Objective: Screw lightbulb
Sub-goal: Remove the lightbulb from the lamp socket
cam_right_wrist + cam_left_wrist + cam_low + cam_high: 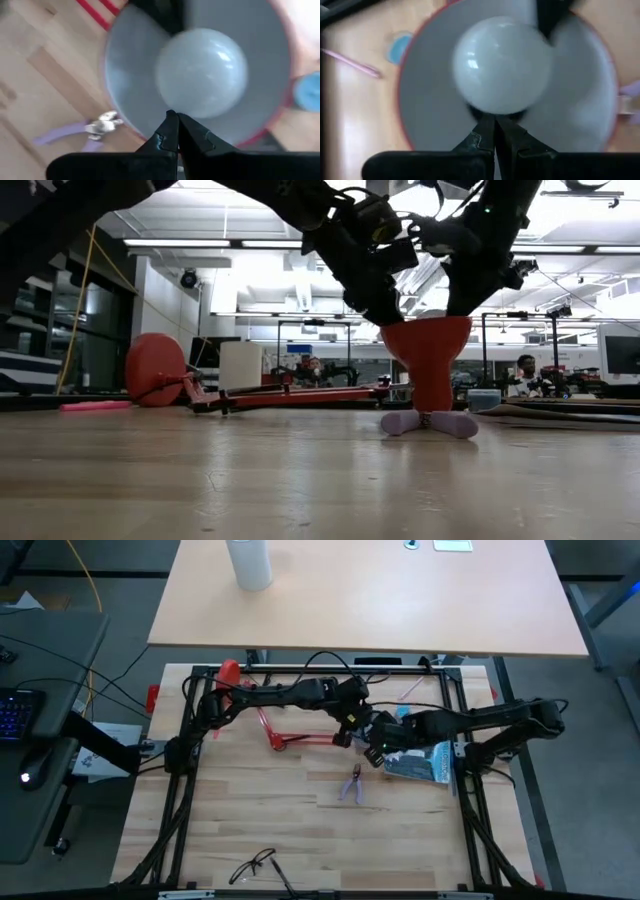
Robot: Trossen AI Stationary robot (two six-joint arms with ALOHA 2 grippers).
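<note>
The lightbulb (501,64) sat inside the red lamp shade (427,107) at mid-table. The left gripper (494,125) and right gripper (173,120) hovered over it, fingers pressed together, empty. Seating it well probably needed steadying the shade and turning gently.

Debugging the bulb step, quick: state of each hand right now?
Left hand: closed, empty, tips by the lightbulb inside the lamp shade.
Right hand: closed, empty, also by the bulb.

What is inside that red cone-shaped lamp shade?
A white lightbulb sits in the shade's pale lining, with both shut pincers, left and right, at its edge. The bulb's base and socket are hidden behind its globe.
</note>
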